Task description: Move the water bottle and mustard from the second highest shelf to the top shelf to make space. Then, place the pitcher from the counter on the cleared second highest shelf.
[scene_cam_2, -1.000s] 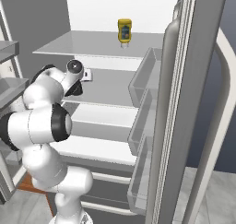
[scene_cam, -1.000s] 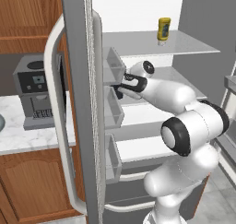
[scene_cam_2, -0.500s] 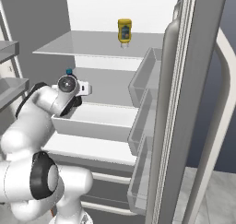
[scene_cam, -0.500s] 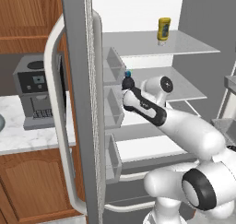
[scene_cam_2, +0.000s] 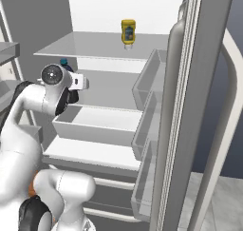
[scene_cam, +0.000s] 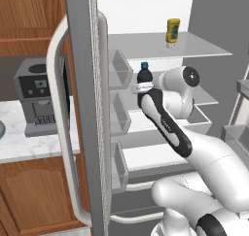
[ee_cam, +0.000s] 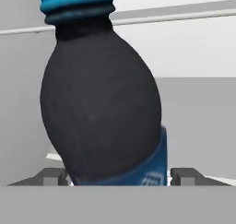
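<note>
The water bottle (scene_cam: 143,78), dark with a blue cap, stands upright at the left of the open fridge, level with the gap under the top shelf (scene_cam: 204,48). My gripper (scene_cam: 144,93) is shut on its lower body. In the hand view the bottle (ee_cam: 101,112) looms close, and my gripper (ee_cam: 115,174) has a fingertip against each side. From the right, its blue cap (scene_cam_2: 63,62) peeks out behind my wrist. The yellow mustard (scene_cam: 172,32) (scene_cam_2: 127,33) stands on the top shelf (scene_cam_2: 85,47). The second highest shelf (scene_cam_2: 111,87) lies bare below. The pitcher is out of view.
The open left fridge door (scene_cam: 82,109) carries bins (scene_cam: 119,75) close beside the bottle. The right door (scene_cam_2: 190,106) holds bins (scene_cam_2: 147,106) too. A drawer (scene_cam_2: 95,125) sits under the shelves. A coffee machine (scene_cam: 39,101) stands on the marble counter (scene_cam: 29,145).
The arm has drawn back toward the front of the fridge and lifted. The water bottle has come up with the gripper and now stands higher, near the top shelf's edge.
</note>
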